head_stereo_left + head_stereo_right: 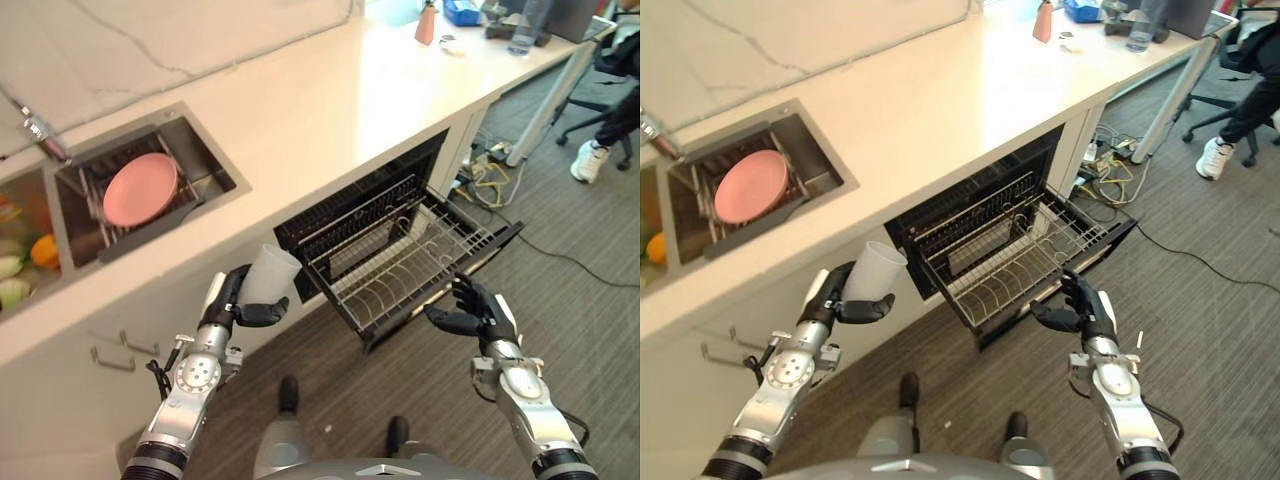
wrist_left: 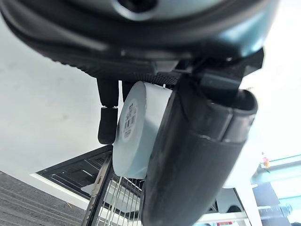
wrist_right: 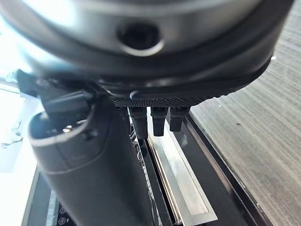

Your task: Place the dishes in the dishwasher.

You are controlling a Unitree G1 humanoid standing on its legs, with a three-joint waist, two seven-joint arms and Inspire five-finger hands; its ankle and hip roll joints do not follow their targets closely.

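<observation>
Left hand (image 1: 232, 300) curled round pale translucent cup (image 1: 270, 274), label in plain view on its base, just off surface (image 1: 330, 110) front edge. Right hand (image 1: 478, 313) spread beside dishwasher rack (image 1: 400, 262). Pink plate (image 1: 140, 188) in sink (image 1: 205, 155).

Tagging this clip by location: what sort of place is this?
Probably a kitchen corner of an office: a sink holding a pink plate, an open dishwasher rack under the counter, and an office chair beyond.

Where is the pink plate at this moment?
The pink plate lies in the sink set into the counter, on the robot's left in the eye views, well away from the pulled-out dishwasher rack and untouched by either hand.
</observation>
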